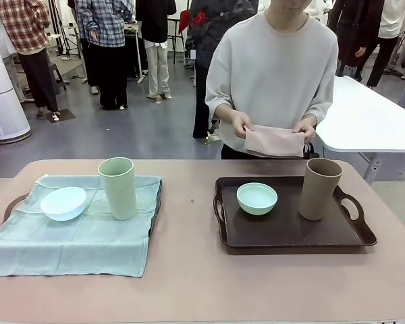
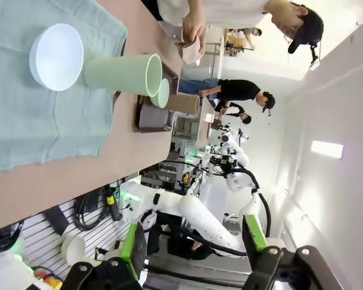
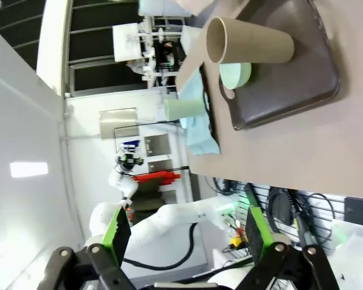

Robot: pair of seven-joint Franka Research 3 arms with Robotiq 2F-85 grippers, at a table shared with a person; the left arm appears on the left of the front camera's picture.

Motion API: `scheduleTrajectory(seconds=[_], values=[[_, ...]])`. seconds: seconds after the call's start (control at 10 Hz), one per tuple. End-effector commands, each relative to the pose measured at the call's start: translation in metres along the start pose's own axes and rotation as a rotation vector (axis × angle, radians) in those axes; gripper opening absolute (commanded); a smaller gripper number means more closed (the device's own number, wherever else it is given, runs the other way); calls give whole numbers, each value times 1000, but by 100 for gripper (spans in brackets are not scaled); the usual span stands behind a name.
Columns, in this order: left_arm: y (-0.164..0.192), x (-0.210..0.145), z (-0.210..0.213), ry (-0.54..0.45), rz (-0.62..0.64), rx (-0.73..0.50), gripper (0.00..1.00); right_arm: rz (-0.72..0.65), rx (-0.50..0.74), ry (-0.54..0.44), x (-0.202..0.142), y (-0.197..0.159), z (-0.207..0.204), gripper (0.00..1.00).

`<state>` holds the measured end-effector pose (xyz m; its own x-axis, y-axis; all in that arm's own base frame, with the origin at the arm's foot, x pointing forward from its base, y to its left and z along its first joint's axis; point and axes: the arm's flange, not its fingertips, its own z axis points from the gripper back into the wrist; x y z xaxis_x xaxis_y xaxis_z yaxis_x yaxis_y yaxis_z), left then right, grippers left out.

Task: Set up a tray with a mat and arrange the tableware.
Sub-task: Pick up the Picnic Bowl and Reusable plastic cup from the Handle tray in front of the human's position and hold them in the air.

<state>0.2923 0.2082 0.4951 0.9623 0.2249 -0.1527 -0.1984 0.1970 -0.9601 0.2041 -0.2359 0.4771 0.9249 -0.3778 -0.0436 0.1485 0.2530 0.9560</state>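
On the left, a pale teal mat (image 1: 74, 236) covers a dark tray (image 1: 157, 197). A pale blue bowl (image 1: 63, 202) and a pale green tumbler (image 1: 118, 187) stand on it. The bare brown tray (image 1: 290, 233) on the right carries a mint green bowl (image 1: 257, 198) and a tan tumbler (image 1: 319, 189). At the far edge the person holds a folded pinkish mat (image 1: 275, 140) in both hands. My left gripper (image 2: 193, 241) is open and empty, back from the table, facing the blue bowl (image 2: 56, 56) and green tumbler (image 2: 121, 74). My right gripper (image 3: 187, 232) is open and empty, off the table's edge from the tan tumbler (image 3: 251, 41).
Bare tabletop (image 1: 189, 270) runs between the two trays and along the near edge. A white table (image 1: 364, 121) stands behind on the right. Several people stand farther back.
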Motion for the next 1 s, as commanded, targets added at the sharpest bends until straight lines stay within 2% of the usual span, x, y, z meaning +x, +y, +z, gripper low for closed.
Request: scheduleTrajectory(seconds=[0.0,0.2,0.3,0.9], values=[[-3,4,-5,10,-25,-17,85,2,76,7,10,-3,17,100],[-4,-2,-11,36,-34,24,85,14,60,9,12,-1,15,100],[-2,5,-6,8,-1,-4,85,-17,53,-3,12,-4,11,100],[-2,5,-6,8,-1,-4,85,-17,53,-3,12,-4,11,100]])
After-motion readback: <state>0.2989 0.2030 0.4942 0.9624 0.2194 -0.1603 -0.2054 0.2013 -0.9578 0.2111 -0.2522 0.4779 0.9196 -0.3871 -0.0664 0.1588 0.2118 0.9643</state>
